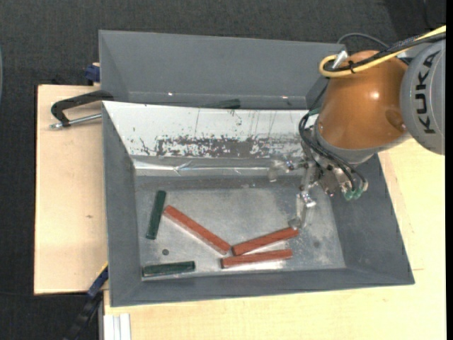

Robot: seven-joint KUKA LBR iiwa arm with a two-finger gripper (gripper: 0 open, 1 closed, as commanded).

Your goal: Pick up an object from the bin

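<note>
The fingers (298,222) showed as two separate tips, spread apart with nothing between them, hanging low over the right side of the bin (120,211). Right at one tip, touching or very nearly so, lay the right end of a red stick (265,241), which slanted away to the left across the bin floor. Just past it, by the front wall, a second red stick (255,259) lay almost parallel. Further left a third red stick (197,230) ran up and away, its near end meeting the first. Well apart from the fingers, at the far left, lay a slanted green stick (156,214) and a flat green stick (168,268).

The step in hand looked like the approach, with no grasp made yet. The next move probably called for the fingers to straddle the nearest red stick across its narrow width, nearer its middle than its end, then pinch and lift
</note>
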